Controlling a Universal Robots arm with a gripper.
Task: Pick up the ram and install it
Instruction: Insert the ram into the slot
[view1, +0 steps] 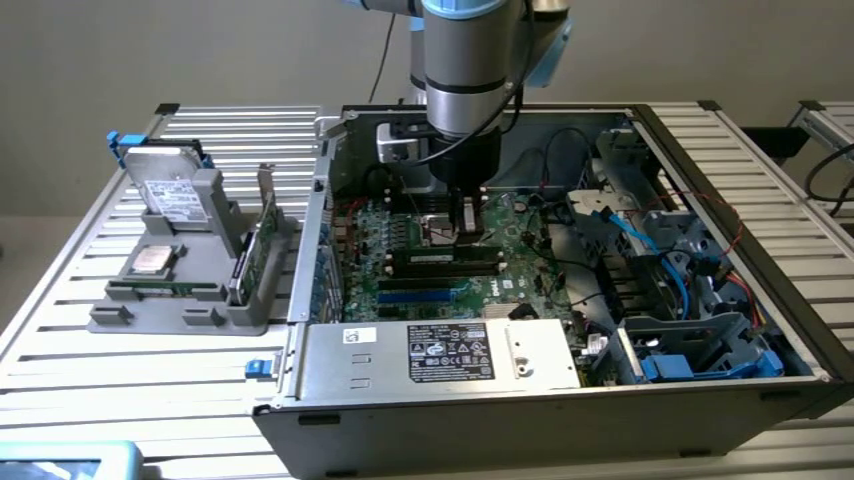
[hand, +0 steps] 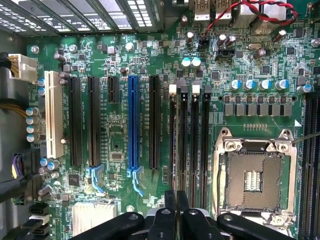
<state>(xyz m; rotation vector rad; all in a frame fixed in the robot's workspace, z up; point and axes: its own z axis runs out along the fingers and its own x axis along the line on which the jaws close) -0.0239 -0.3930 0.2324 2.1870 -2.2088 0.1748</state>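
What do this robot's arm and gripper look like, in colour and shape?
The arm is a thick silver-grey cylinder with a pale blue cap at its upper joint and a black section lower down. A black cable runs along its side. The gripper is black. The wrist view shows its two slim fingers flanked by rounded, glossy black links.
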